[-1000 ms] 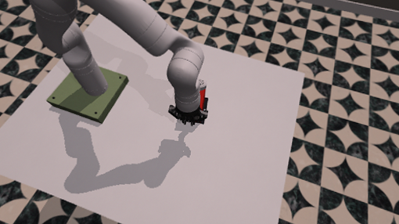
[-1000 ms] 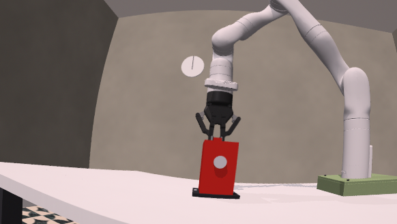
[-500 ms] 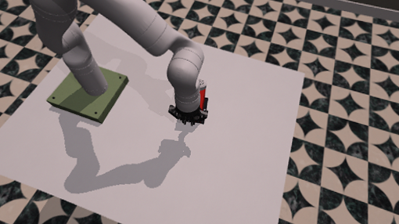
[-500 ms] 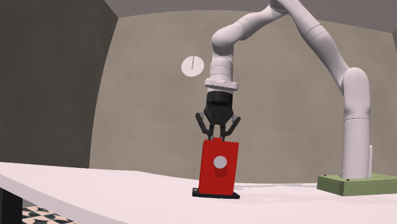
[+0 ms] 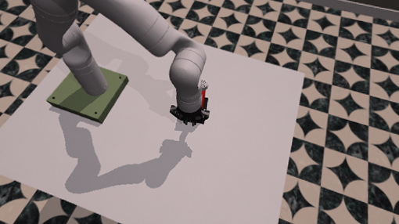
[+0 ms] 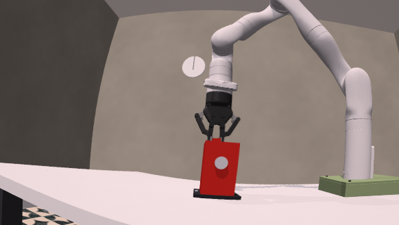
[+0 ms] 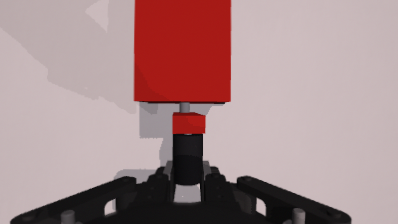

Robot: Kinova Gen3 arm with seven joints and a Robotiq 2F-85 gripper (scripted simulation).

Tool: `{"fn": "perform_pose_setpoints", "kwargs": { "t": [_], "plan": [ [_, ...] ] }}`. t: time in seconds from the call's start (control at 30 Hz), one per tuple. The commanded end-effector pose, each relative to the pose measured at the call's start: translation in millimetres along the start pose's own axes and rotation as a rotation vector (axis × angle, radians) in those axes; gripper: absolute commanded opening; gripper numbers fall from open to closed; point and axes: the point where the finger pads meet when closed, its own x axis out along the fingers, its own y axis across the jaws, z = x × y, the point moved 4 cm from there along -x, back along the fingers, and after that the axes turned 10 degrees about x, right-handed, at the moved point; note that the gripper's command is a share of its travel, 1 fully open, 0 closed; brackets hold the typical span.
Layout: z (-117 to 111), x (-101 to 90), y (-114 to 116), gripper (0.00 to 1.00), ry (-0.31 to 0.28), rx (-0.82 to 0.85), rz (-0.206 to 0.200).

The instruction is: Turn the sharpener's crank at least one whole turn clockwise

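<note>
The red pencil sharpener [image 6: 219,178] [image 7: 182,50] [image 5: 203,95] stands upright on its black base [image 6: 216,195] on the white table [image 5: 243,151]. In the wrist view a thin grey shaft leads from the body to the short red crank arm [image 7: 189,123], which carries the black knob [image 7: 187,150]. The knob is at the top of its circle, level with the body's upper edge. My gripper [image 7: 188,172] [image 6: 216,137] [image 5: 190,117] points straight down from above and is shut on the knob, one finger on each side. In the exterior view the body hides the knob.
The arm's green mounting plate [image 5: 90,96] [image 6: 356,185] sits on the table away from the sharpener. A patterned floor [image 5: 365,94] surrounds the table. A round white disc [image 6: 193,66] hangs on the back wall.
</note>
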Motion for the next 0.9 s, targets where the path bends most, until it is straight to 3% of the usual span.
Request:
{"fn": "perform_pose_setpoints", "kwargs": {
  "t": [0.0, 0.37, 0.87],
  "plan": [
    [-1, 0.3, 4, 0.00, 0.000, -0.001, 0.003],
    [-3, 5.2, 20, 0.00, 0.000, -0.001, 0.003],
    [-7, 27.7, 43, 0.00, 0.000, -0.001, 0.003]
  ]
}}
